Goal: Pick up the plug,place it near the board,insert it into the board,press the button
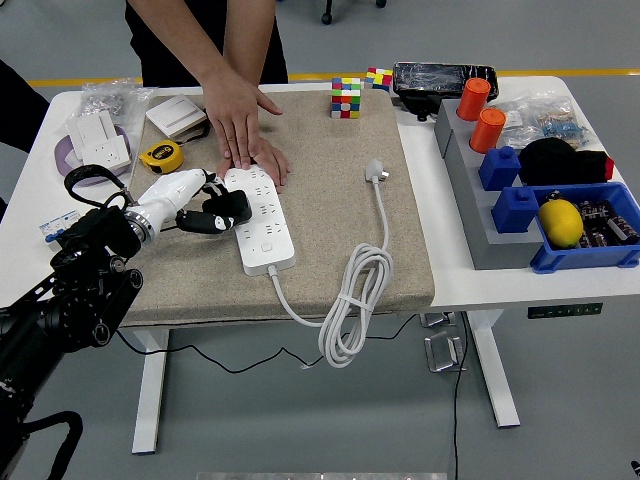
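Note:
A white power strip (260, 217) lies on the beige mat (330, 200), its cable coiled at the mat's front edge and ending in a white plug (375, 172). My left hand (205, 210) comes in from the left and is shut on a black plug adapter (228, 208), held at the strip's left edge over its sockets. A person's hand (243, 128) presses flat on the strip's far end. My right arm is out of view.
A yellow tape measure (160, 155), white wall sockets (98, 140) and switches lie at the back left. A Rubik's cube (346, 97) stands at the mat's far edge. Grey rack with orange cylinders (480, 115), blue blocks and a blue bin (590, 235) fill the right.

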